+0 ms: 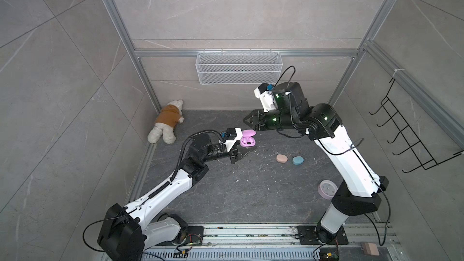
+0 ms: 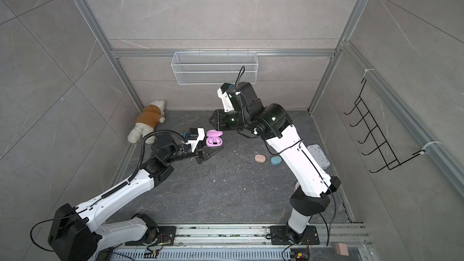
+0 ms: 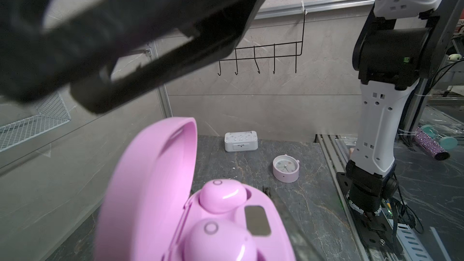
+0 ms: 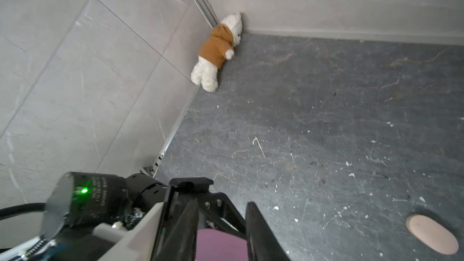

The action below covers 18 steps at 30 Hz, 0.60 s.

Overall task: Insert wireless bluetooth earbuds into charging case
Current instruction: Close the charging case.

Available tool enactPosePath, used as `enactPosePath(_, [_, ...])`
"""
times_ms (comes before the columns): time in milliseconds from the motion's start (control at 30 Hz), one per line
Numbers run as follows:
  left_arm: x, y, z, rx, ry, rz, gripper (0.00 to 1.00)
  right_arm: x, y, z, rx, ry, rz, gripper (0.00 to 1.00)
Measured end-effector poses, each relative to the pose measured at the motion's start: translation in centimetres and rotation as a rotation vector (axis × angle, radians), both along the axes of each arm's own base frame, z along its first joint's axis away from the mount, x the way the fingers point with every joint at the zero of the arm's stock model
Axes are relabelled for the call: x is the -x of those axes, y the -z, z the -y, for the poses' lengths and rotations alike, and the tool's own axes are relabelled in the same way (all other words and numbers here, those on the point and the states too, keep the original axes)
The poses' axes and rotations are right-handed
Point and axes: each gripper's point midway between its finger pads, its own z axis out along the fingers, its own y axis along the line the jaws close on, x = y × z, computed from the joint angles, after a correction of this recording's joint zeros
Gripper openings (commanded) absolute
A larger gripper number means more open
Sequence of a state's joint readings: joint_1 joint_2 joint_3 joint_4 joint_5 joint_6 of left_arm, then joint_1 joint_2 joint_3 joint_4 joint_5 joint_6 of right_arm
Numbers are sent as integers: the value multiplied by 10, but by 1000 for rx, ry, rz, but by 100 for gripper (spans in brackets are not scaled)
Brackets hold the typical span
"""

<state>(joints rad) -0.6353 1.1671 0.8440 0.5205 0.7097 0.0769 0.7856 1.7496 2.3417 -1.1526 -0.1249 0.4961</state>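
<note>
Tail end of the insertion for the lilac pair, by the look of it: both lilac earbuds (image 3: 222,197) down in the wells of the lilac charging case (image 1: 247,138), lid (image 3: 155,171) standing open, nothing loose beside that case. Left gripper (image 1: 251,149) closed on the base of the case, seen close in the left wrist view; base held up well clear of the worktop. Right gripper (image 1: 245,119) up beyond the case and apart from it, jaws a little parted in the right wrist view, empty. Next move, as a judgement: bring the right gripper over the case and press the lid down squarely, holding the left grip firm against tipping; after that, turn to the peach case (image 1: 281,158) and the blue case (image 1: 298,160), both shut, lying side by side well apart from the lilac case toward the foot of the right arm (image 1: 351,156), with no peach or blue buds in sight. Left arm (image 1: 163,189) stretched out toward the case, wrist rolled, camera at the gripper's side. Right arm reared up, elbow high, wrist folded over, gripper pointing across above the case.
</note>
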Motion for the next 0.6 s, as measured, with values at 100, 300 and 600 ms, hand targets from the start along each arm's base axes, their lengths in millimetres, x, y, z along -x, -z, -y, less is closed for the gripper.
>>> enactPosePath(100, [1,-1,-1,1,-1,2,13,5,7,2,22,-10,-30,32])
enactPosePath(300, [0,1,-1,1,-2,0,13,26,15,17,23,-19,-67,32])
enactPosePath(600, [0,1,-1,0,-3,1,13,49,28,20,9,-51,-118,32])
